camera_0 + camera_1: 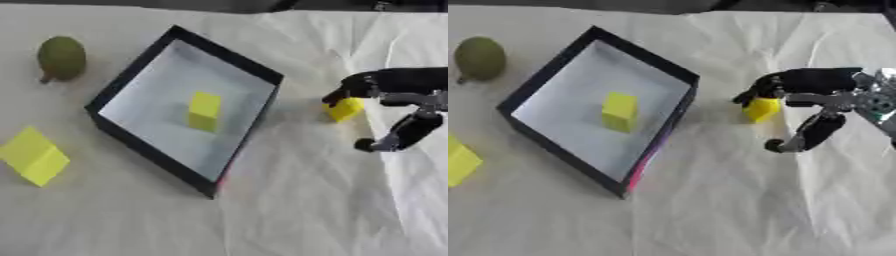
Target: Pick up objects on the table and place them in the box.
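Note:
A black-walled box [132,68] with a white floor lies askew left of the middle, and a yellow block [205,111] stands inside it. To its right a small yellow cube [346,110] rests on the cloth. My right hand [409,82] reaches in from the right; its fingers [756,92] arch over the cube's top and far side. The thumb [395,137] hangs spread well below and to the right, apart from the cube, so the hand is open. No left hand shows.
A green pear-shaped fruit [61,58] lies at the far left. A larger yellow block [34,156] sits at the near left. White wrinkled cloth [297,210] covers the table, with bare cloth in front of the box.

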Controlling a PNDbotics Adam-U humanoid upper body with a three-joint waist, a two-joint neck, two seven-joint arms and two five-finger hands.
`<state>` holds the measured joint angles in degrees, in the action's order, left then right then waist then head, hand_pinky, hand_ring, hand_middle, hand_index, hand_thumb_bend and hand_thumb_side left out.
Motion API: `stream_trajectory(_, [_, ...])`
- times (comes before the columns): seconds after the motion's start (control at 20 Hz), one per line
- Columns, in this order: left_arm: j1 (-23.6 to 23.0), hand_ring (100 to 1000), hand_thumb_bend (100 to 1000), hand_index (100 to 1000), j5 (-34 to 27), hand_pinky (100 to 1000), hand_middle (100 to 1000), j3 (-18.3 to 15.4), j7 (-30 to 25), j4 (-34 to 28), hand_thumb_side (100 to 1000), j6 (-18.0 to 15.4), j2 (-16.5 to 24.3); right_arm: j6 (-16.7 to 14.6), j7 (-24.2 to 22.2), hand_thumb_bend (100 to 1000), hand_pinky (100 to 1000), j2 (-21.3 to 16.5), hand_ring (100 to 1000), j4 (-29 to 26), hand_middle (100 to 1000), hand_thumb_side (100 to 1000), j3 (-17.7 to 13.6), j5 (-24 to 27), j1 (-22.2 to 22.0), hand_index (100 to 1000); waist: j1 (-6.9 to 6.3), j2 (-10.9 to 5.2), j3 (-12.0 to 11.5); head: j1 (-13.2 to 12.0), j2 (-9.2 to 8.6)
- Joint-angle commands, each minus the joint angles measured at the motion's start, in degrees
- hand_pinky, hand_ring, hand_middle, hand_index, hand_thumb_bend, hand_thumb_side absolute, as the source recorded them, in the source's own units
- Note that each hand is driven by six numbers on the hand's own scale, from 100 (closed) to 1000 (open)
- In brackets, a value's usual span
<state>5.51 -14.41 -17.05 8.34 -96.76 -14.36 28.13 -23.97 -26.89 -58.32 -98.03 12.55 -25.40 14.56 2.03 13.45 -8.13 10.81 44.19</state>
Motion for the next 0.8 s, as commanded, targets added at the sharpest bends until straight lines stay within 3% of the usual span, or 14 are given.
stream_trajectory(0.05, [0.4, 762, 100, 826, 0.1, 820, 707, -0.2, -0.3, -0.5, 682, -0.1, 1.0, 0.3, 2.4, 426, 985, -0.6, 856, 0.8, 775, 215, -1.1, -2.5, 0.3, 964, -0.91, 0.42, 0.1, 0.4, -0.07])
stream_trajectory(0.1, [0.3, 762, 100, 826, 0.1, 820, 707, -0.2, -0.3, -0.5, 669, -0.1, 0.9, 0.4, 3.3, 379, 985, -0.3, 848, 0.8, 764, 231, -1.4, -2.5, 0.3, 959, -0.97, 0.5, 0.2, 0.3, -0.07])
stream_trajectory(0.15, [0.3, 762, 100, 826, 0.2, 820, 707, -0.2, -0.4, -0.5, 683, 0.0, 0.9, 0.4, 4.2, 403, 985, -0.1, 848, 0.7, 764, 194, -1.6, -2.2, 0.2, 959, -1.01, 0.56, 0.2, 0.3, -0.07])
stream_trajectory(0.4, [0.3, 763, 100, 825, 0.4, 820, 708, -0.2, -0.6, -0.5, 684, 0.0, 0.7, 0.7, 8.2, 274, 991, 0.9, 818, -1.6, 728, 100, -3.6, 1.3, -0.5, 945, -1.19, 0.87, 0.5, 0.2, -0.07])
stream_trajectory(0.8, [0.1, 765, 100, 822, 0.6, 821, 709, -0.3, -0.9, -0.5, 684, 0.1, 0.6, 3.2, 8.1, 240, 990, 1.2, 811, -2.1, 720, 100, -6.1, 6.3, -0.7, 934, -1.25, 1.06, 0.5, 0.1, -0.07])
